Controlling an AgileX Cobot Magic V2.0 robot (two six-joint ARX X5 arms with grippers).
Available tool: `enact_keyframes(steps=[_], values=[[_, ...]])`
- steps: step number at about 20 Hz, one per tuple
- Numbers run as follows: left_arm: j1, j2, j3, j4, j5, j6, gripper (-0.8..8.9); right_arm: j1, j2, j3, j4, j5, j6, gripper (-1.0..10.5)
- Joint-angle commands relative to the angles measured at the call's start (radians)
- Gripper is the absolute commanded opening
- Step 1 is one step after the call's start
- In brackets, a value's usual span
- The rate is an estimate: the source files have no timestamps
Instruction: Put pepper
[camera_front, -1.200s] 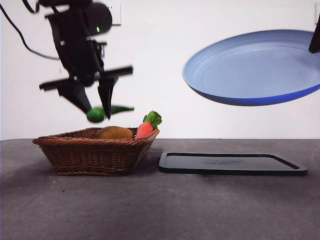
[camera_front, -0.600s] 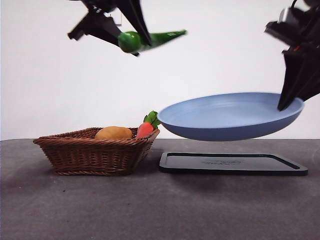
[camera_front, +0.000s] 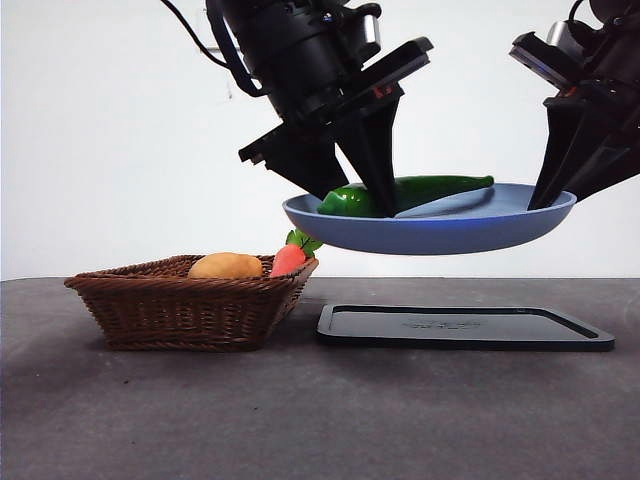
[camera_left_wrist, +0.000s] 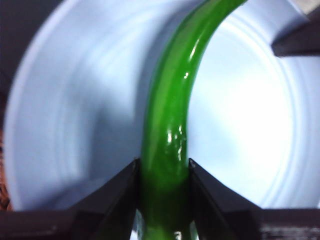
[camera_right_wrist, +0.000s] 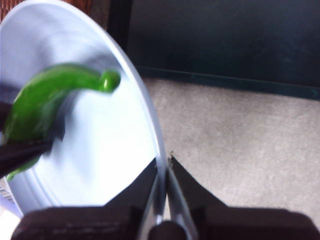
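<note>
Front view: the left gripper (camera_front: 368, 195) reaches down from above into the plate (camera_front: 440, 232), which hangs in the air above the tray (camera_front: 465, 328). The right gripper (camera_front: 560, 195) holds the plate by its rim at the far side from the basket (camera_front: 190, 305).

The pepper (camera_front: 415, 190) lies lengthwise over the plate, its thick end between the left jaws and its tapered end pointing toward the right gripper. Whether its underside touches the plate cannot be told from this view.

Left wrist view: the left gripper (camera_left_wrist: 164, 175) is clamped on the pepper (camera_left_wrist: 170, 120); each black jaw presses one flank of the thick end, and the rest of the pepper runs away from the jaws in a gentle curve across the pale blue plate (camera_left_wrist: 65, 100). A dark tip of the other gripper shows at one corner of this picture.

Right wrist view: the right gripper (camera_right_wrist: 164, 165) is closed on the plate (camera_right_wrist: 115, 135), the thin rim pinched between the two jaws. The pepper (camera_right_wrist: 55, 100) shows blurred over the plate's far half, well apart from these jaws. Beyond the rim lie the grey table (camera_right_wrist: 240, 135) and the dark tray (camera_right_wrist: 220, 40).

Front view, lower part: the basket stands on the table (camera_front: 320, 420) beside the tray, holding a potato (camera_front: 226, 266) and a carrot (camera_front: 290, 258) with green leaves. The plate's near edge hangs just above the carrot's leaves.
</note>
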Motion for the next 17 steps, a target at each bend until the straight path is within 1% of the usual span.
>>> enact_keyframes(steps=[1,3,7,11,14,17], values=[[-0.012,0.016,0.014,0.013,-0.010,0.026,1.98,0.003,0.007,0.010,0.012,-0.011,0.006,0.1],[-0.012,0.016,0.014,0.012,-0.010,0.026,2.47,0.003,0.007,0.010,0.012,-0.011,0.006,0.1],[-0.011,0.005,0.016,0.019,-0.007,0.026,2.48,0.003,0.008,0.010,0.011,-0.010,0.007,0.1],[-0.011,-0.045,0.019,0.019,0.005,0.028,2.48,0.003,0.017,0.010,-0.003,-0.007,0.011,0.1],[-0.010,-0.106,0.035,0.010,0.005,0.051,2.48,0.000,0.026,0.010,0.015,0.000,0.029,0.1],[-0.008,-0.193,0.050,-0.031,0.004,0.057,2.47,-0.034,0.037,0.011,0.093,-0.002,0.083,0.1]])
